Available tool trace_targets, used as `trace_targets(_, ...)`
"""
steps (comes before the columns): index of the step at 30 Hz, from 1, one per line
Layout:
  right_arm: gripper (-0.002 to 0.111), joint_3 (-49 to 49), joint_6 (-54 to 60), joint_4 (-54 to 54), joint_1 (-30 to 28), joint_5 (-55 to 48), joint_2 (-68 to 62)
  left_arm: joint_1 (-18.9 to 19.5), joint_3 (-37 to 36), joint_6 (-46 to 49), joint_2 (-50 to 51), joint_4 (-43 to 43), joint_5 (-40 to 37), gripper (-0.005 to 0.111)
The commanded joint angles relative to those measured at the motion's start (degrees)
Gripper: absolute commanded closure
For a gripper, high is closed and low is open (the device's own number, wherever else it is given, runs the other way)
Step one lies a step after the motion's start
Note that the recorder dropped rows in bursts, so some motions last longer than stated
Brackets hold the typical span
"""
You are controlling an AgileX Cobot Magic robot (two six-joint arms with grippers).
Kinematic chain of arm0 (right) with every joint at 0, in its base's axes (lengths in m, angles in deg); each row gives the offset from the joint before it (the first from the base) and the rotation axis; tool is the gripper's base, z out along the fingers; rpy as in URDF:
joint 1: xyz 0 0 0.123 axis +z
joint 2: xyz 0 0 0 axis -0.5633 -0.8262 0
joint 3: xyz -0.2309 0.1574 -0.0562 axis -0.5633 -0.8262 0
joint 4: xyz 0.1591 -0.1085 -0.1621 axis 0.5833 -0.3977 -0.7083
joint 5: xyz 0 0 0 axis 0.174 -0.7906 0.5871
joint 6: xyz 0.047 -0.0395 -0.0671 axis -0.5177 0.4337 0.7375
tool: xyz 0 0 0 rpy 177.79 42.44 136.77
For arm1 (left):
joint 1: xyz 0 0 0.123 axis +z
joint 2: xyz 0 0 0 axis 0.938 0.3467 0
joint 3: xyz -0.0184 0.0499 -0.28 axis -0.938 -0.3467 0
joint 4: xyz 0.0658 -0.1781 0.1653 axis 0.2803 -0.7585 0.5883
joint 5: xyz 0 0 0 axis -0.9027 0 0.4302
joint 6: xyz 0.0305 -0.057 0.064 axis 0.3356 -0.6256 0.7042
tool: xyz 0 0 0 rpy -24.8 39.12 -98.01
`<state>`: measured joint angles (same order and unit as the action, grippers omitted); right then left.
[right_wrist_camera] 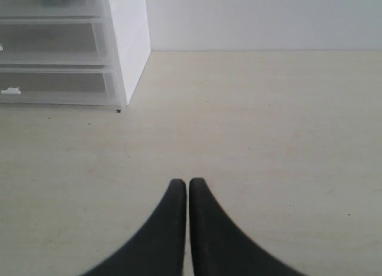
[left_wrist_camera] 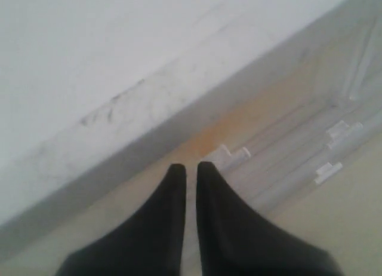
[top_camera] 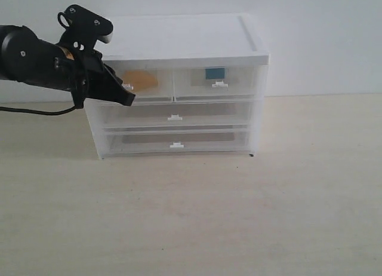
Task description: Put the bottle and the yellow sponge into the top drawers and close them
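The yellow sponge (top_camera: pixel 141 80) shows as an orange patch inside the top left drawer (top_camera: pixel 156 92). The bottle (top_camera: pixel 215 73), seen by its teal label, stands inside the top right drawer (top_camera: pixel 239 88). Both top drawers sit flush in the cabinet front. My left gripper (top_camera: pixel 129 100) is shut and empty, with its tips at the left drawer's front, just beside the white handle (left_wrist_camera: pixel 230 155). In the left wrist view the left gripper (left_wrist_camera: pixel 190 166) points at the cabinet, and the sponge (left_wrist_camera: pixel 239 117) glows orange through the plastic. My right gripper (right_wrist_camera: pixel 188 183) is shut and empty, well above the table.
The white-topped cabinet (top_camera: pixel 179 37) stands at the back of the pale table (top_camera: pixel 191 216), against a white wall. Two full-width drawers (top_camera: pixel 175 117) lie shut below the top ones. The right wrist view shows the cabinet's corner (right_wrist_camera: pixel 128 37) some way ahead.
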<state>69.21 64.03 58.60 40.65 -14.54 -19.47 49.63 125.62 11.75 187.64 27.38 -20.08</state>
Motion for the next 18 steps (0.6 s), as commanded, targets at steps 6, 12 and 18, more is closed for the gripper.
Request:
trace_targets(6, 0.108, 0.04, 0.11, -0.12, -0.05, 0.15, 0.31, 0.16, -2.22, -5.06, -14.41, -0.34, -17.05, 0.103)
trace_targets(12, 0.108, 0.04, 0.11, -0.12, -0.05, 0.15, 0.31, 0.16, -9.21, -9.6, -25.45, -0.34, -16.69, 0.103)
trace_targets(18, 0.108, 0.04, 0.11, -0.12, -0.05, 0.15, 0.31, 0.16, -17.82, -12.21, -36.43, -0.34, -14.4, 0.103)
